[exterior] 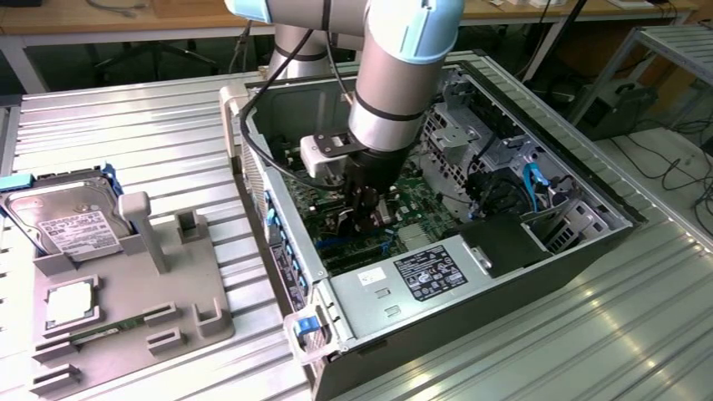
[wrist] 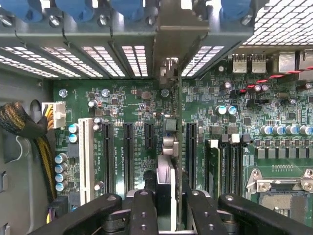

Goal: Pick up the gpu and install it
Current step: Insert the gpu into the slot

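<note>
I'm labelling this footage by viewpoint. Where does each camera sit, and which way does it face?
Exterior view: off the arm, above and outside the open PC case, looking down into it; the arm and claw show, reaching inside. A grey tray with a hard drive lies at this view's left.
Wrist view: on the wrist, facing along the claw at the motherboard; the claw grips the gpu, seen edge-on over the slots.
Shared: claw, motherboard, case interior.
</note>
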Robot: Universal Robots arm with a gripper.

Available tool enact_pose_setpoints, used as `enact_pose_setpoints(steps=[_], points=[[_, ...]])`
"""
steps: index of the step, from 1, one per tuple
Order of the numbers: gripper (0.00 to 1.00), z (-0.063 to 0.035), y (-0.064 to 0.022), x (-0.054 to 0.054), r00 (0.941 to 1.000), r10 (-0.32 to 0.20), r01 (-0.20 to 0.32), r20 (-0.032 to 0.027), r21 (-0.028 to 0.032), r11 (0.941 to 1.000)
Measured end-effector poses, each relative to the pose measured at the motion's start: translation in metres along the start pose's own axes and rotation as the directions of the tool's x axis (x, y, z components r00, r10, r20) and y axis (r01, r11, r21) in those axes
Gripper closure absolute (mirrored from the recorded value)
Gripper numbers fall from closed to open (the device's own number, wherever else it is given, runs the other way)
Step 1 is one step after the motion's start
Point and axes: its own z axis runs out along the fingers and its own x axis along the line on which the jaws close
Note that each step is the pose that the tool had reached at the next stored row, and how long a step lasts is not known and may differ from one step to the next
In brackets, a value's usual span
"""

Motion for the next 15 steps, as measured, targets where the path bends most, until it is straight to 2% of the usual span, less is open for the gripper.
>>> enact_pose_setpoints(steps=[5,15], points=[[0.72,-0.0053,0.0001,-0.0014,1.0000,0.000,0.000,0.0003,0.0002,1.0000],[0.72,-0.0049,0.0011,-0.0019,1.0000,0.000,0.000,0.0003,0.0002,1.0000]])
